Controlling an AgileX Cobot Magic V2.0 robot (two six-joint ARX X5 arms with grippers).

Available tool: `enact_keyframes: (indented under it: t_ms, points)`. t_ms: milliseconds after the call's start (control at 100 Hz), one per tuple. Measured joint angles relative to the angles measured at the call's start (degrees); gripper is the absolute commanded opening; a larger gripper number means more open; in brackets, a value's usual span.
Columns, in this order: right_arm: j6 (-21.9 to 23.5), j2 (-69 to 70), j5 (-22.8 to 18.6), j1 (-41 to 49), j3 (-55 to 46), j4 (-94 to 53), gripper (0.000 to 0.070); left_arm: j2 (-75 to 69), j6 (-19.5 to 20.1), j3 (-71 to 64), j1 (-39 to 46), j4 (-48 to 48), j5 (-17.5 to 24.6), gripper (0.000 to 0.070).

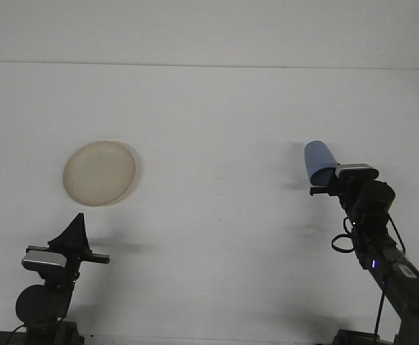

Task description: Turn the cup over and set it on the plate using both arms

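**Blue cup held aloft at right, plate lying at left**

A blue cup (319,162) is seen in the right half of the frame, a little above mid-height. It is tilted, its upper end leaning toward the left, and its lower end is in view at the black fingers of the right gripper (325,187). The cup is gripped at that lower end, with the fingers closed against it; how far they stand apart cannot be made out at this size. A faint shadow is cast on the white table (216,108) just below and to the left of the cup.

The right arm (371,215) is shown rising from the lower right corner of the frame, black, with a pale camera housing near the wrist, a loop of cable beside it and a small blue light lower down.

A round, cream-coloured plate (99,172) is lying flat on the table in the left half of the frame, well apart from the cup and at about the same height in the picture. Nothing is resting on it.

The left gripper (75,231) is seen in the lower left corner, below the plate and apart from it. Its dark fingers are drawn together into a single upward point, and nothing is held in them.
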Motion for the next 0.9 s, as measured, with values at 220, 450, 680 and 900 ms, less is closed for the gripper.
enact_keyframes:
  t_ms: [220,450,680,900]
  points:
    - [0.39,-15.47,4.42,5.90,0.00,-14.43,0.0001,0.00,0.00,0.00,0.00,0.00,0.00,0.0012]
    - [4.15,-28.17,7.80,14.60,2.47,-31.30,0.0001,0.00,0.00,0.00,0.00,0.00,0.00,0.0012]
    - [9.05,-29.31,8.85,24.02,12.37,-53.20,0.0001,0.00,0.00,0.00,0.00,0.00,0.00,0.0012]
    - [13.20,-23.61,8.85,30.53,23.76,-67.19,0.0001,0.00,-0.02,0.00,0.00,0.00,0.00,0.0012]
